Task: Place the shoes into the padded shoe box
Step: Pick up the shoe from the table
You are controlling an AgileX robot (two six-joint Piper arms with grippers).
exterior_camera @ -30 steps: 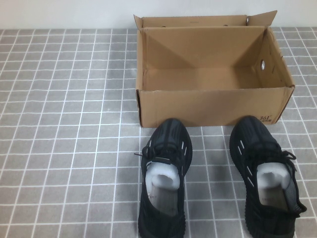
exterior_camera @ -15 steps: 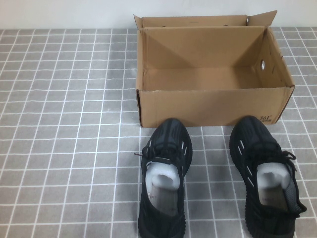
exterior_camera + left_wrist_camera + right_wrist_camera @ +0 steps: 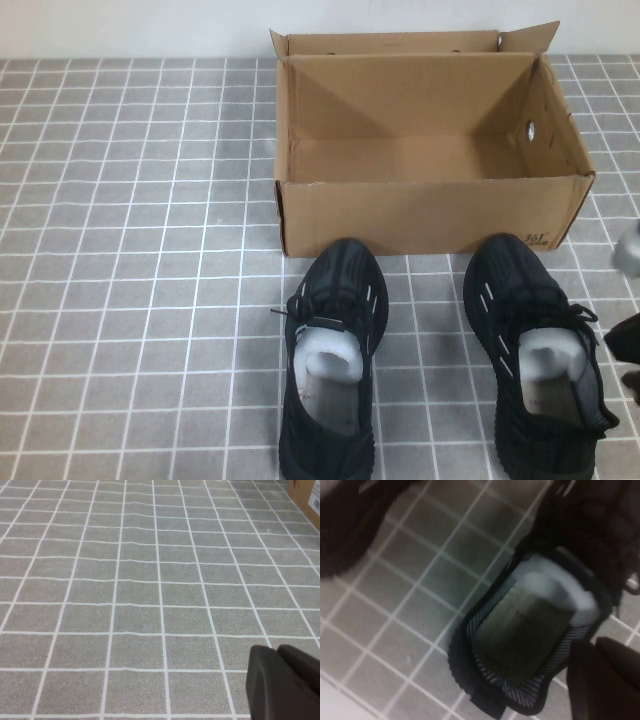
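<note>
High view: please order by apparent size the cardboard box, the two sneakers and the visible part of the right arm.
1. Padded shoe box.
2. Left shoe and right shoe: alike, unranked.
3. Right gripper, only partly in frame at the right edge.
The left gripper appears only in its wrist view.

Grey tiled table [image 3: 130, 250] meets white wall [image 3: 130, 25].

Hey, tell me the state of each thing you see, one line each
Brown corrugated cardboard box: open, flaps up, nothing inside.
Left black knit sneaker: upright on the tiles, outside the box, white stuffing inside.
Right black knit sneaker: upright, outside the box, stuffed.
Right end effector: beside the right sneaker, holding nothing.
Left end effector: over bare tiles.
</note>
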